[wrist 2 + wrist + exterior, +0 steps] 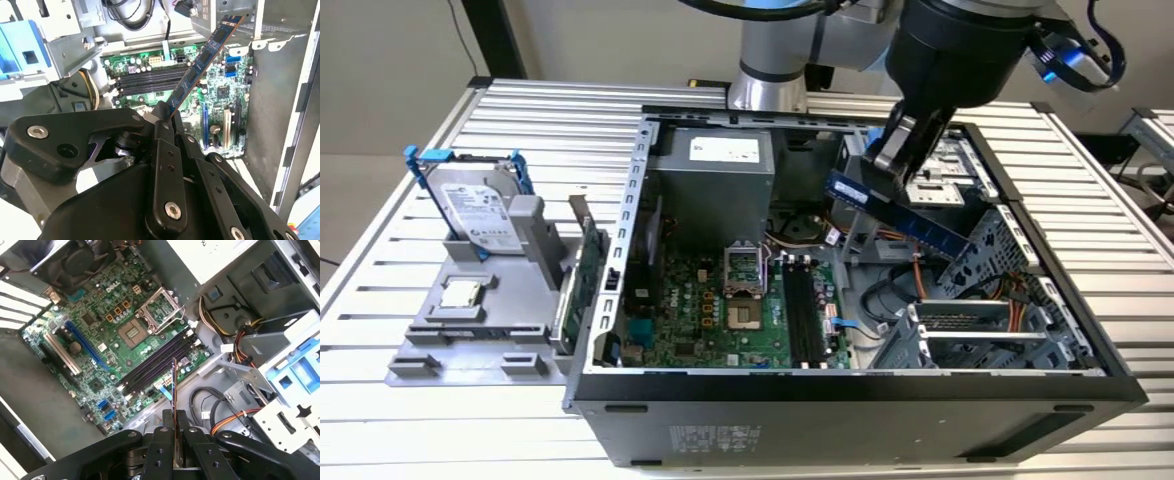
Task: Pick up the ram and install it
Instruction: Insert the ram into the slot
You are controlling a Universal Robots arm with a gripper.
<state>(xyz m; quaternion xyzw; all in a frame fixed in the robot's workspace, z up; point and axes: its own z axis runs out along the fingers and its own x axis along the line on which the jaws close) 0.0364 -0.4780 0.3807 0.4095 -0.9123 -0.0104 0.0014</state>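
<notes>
The pincer grips the ram — tilted, one end lower — over the open computer case.

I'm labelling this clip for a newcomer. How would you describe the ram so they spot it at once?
Find the open computer case. Over its interior, toward the exterior view's right, the gripper holds the ram tilted. It is a long, thin, dark blue stick with black chips, unlike the green card standing outside the case.
</notes>
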